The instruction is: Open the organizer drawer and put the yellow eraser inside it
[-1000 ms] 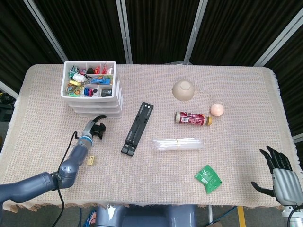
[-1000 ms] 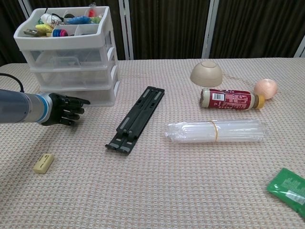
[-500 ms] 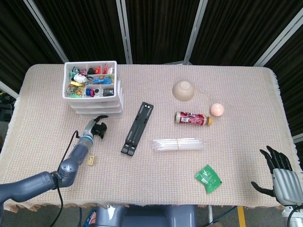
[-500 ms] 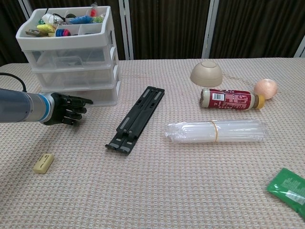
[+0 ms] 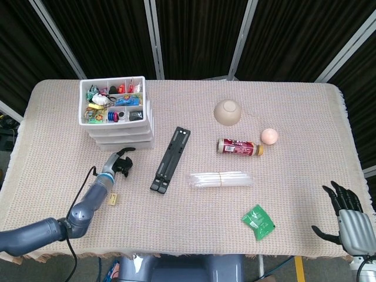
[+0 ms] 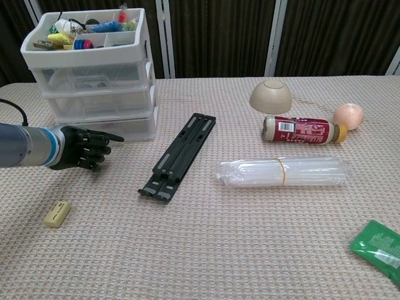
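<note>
The organizer (image 6: pixel 94 75) has barely moved on the bench as the left hand (image 6: pixel 84 149), curled on nothing with one finger out, backs off the bottom drawer (image 6: pixel 125 127), still closed; the eraser (image 6: pixel 56 213) lies untouched near it.

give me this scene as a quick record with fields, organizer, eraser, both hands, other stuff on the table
organizer: white three-drawer organizer, drawers all closed, top tray full of small items
eraser: yellow eraser on the tablecloth, untouched
left robot hand: left robot hand near the bottom drawer, fingers curled, one pointing, holding nothing
right robot hand: right robot hand open at the table's edge
other: black stand, bowl, bottle, green packet
</note>
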Available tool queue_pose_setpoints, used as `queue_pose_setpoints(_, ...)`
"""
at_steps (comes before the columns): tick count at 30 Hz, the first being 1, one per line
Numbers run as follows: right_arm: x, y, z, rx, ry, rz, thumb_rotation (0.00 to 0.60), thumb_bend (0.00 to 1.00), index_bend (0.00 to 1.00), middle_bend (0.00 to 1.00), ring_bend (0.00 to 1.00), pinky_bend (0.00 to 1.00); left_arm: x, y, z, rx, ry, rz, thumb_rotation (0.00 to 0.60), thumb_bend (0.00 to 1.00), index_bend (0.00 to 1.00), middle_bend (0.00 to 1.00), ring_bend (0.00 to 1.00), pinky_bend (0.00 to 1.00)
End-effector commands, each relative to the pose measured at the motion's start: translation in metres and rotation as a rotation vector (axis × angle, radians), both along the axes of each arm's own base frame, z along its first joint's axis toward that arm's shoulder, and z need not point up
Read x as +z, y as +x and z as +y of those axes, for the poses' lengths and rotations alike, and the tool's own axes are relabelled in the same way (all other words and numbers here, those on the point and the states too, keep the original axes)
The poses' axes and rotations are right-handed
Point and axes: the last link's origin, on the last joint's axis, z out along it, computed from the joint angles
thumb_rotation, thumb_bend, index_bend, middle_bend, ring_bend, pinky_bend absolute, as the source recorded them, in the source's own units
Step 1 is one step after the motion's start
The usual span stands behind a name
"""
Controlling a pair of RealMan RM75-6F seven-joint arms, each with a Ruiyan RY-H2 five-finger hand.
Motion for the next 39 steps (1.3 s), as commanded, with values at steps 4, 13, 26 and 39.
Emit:
queue_pose_setpoints(4,0.0,0.0,0.0,0.0,-0.002,0.001,0.6,0.06,0.11,0.0,0.0,0.0,0.004,-0.003,-0.012,-0.009,-0.007,-0.008,0.6,0.85,0.29,0.95,0.9,0.75)
queue_pose_setpoints(13,0.0,0.001,0.0,0.006,0.0,-0.002,0.6,0.06,0.11,0.0,0.0,0.0,0.018,-0.003,-0.038,-0.224,0.042,0.165,0.6,0.87,0.28,0.95,0.9,0.75)
queue_pose_setpoints(26,0.0,0.001,0.0,0.006,0.0,0.004,0.6,0.06,0.11,0.0,0.0,0.0,0.041,-0.011,-0.034,-0.64,0.195,0.792,0.6,0.87,0.18,0.96,0.9,0.75)
queue_pose_setpoints(39,-0.001,0.001,0.0,0.008,0.001,0.006,0.6,0.06,0.11,0.0,0.0,0.0,0.03,-0.026,-0.031,-0.629,0.145,0.87,0.6,0.87,0.19,0.96,0.9,0.75)
